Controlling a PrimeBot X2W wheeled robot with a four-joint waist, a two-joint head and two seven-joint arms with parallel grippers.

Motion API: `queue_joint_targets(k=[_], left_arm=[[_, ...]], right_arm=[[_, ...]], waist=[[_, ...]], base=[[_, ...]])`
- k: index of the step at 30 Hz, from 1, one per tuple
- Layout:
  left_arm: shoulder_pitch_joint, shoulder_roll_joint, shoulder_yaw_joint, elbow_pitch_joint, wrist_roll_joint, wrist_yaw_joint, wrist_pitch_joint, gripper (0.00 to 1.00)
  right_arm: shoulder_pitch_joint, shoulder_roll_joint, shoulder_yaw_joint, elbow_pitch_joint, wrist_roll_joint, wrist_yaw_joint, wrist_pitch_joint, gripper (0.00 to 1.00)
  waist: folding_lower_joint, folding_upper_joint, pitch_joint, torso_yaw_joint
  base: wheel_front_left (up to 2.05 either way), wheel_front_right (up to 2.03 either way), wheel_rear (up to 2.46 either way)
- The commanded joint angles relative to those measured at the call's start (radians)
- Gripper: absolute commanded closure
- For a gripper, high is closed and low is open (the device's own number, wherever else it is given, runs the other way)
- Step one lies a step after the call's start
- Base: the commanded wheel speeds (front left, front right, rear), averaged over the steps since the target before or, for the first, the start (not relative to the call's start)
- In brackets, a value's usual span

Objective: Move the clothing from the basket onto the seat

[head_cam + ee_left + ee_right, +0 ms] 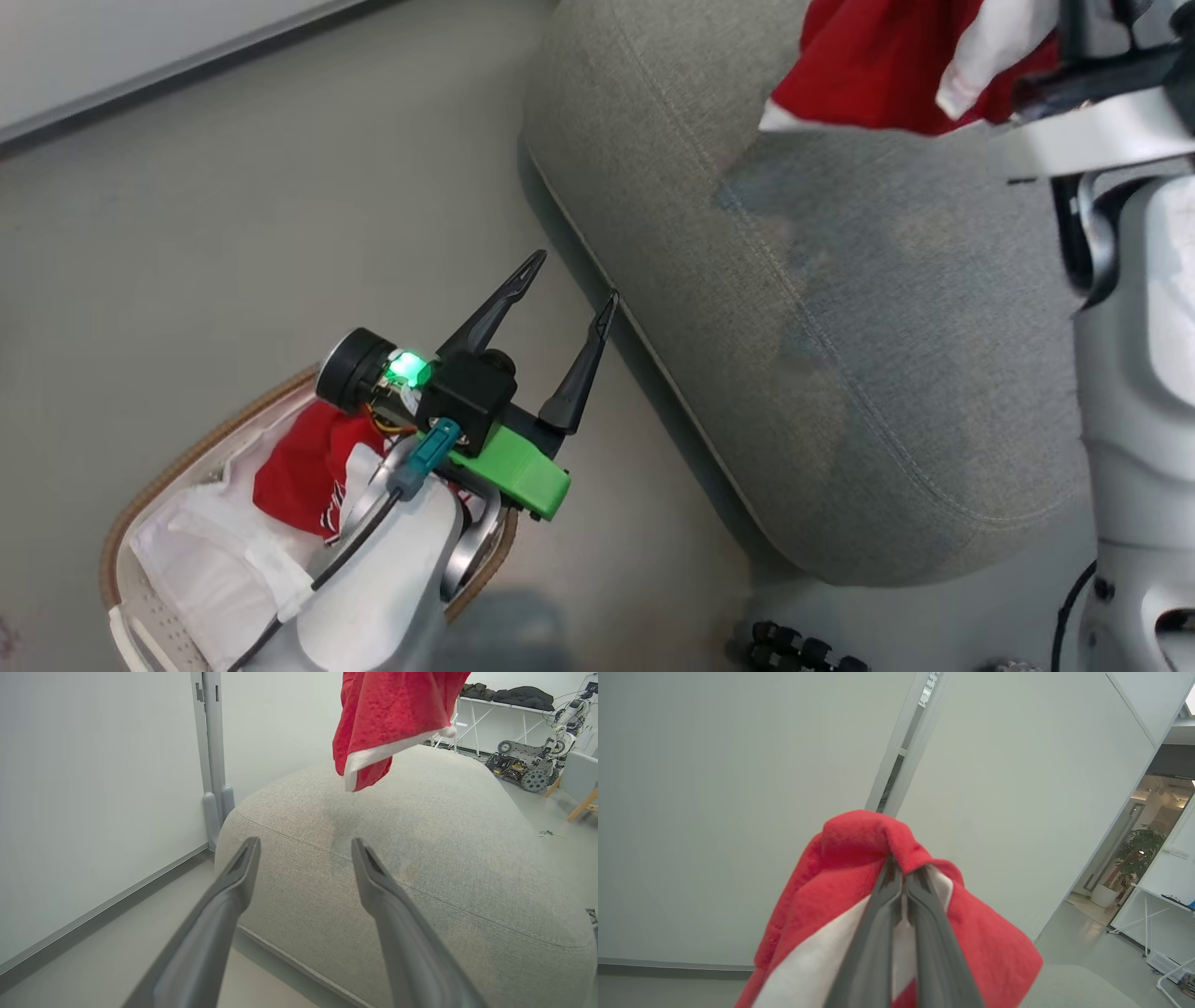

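1. Your left claw is nearest, low on the left. Its two dark fingers are spread wide with nothing between them, and they point towards the near-left edge of the seat.
2. Under that arm, the basket stands on the floor, just left of the seat and not touching it.
3. Inside the basket, a crumpled red garment with some white lettering lies on the white liner. Your arm hides part of it.
4. Your right claw is pinched tight on a second red garment with white panels, and the fabric bunches over the fingertips.
5. That second garment hangs in the air over the far side of the seat. Its white-edged hem looks clear of the cushion, with a faint shadow on the grey fabric below.
6. From the left wrist, you see the seat ahead of the parted fingers, and a pale wall to its left.
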Motion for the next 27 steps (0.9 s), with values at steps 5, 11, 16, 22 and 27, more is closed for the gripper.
queue_joint_targets(k=[5,11,16,22,27], left_arm=[[-0.072,0.046,-0.058,-0.025,-0.032,-0.004,0.001,0.00],[-0.119,0.072,-0.091,-0.048,-0.059,-0.004,0.000,0.00],[-0.132,0.081,-0.108,-0.051,-0.075,-0.004,0.000,0.00],[-0.112,0.071,-0.112,-0.033,-0.089,-0.004,0.000,0.00],[-0.091,0.062,-0.097,-0.017,-0.087,-0.004,0.000,0.00]], right_arm=[[-0.137,-0.044,-0.114,0.082,-0.077,-0.001,-0.002,1.00],[-0.218,-0.096,-0.266,0.212,-0.169,-0.001,-0.002,1.00],[-0.158,-0.079,-0.419,0.337,-0.263,-0.001,-0.002,1.00],[-0.044,-0.023,-0.566,0.345,-0.262,-0.001,-0.002,0.74],[0.066,0.011,-0.606,0.298,-0.231,-0.001,-0.002,0.00]], waist=[[-0.0001,-0.0001,0.204,0.123],[-0.0001,-0.0001,0.270,0.182],[-0.0001,-0.0001,0.289,0.212],[-0.0001,-0.0001,0.254,0.208],[-0.0001,-0.0001,0.202,0.191]], base=[[0.00,0.00,0.00],[0.00,0.00,0.00],[0.00,0.00,0.00],[0.00,0.00,0.00],[0.00,0.00,0.00]])
